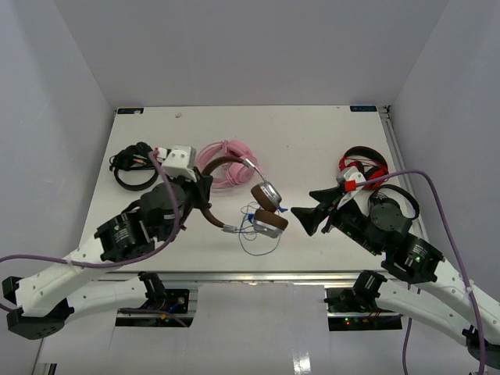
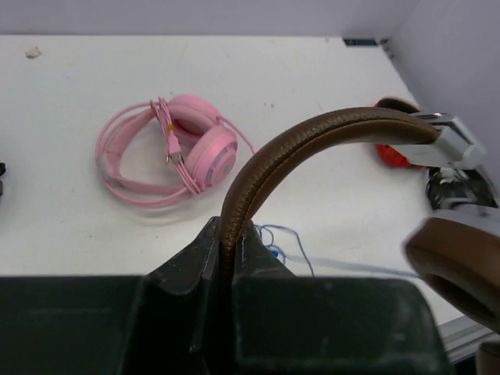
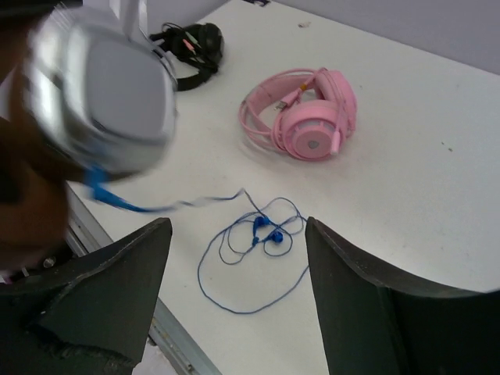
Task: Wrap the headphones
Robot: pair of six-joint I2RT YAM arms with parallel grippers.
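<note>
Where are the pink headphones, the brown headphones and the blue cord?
pink headphones (image 3: 312, 129), right wrist view, round ear cup.
brown headphones (image 2: 312, 133), left wrist view, brown headband.
blue cord (image 3: 273, 237), right wrist view, small blue bit.

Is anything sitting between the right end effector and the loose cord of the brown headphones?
Nothing visible. The right end effector is open, with the cord lying bare on the table just ahead of it. The silver ear cup hangs off to one side, not over the coil.
</note>
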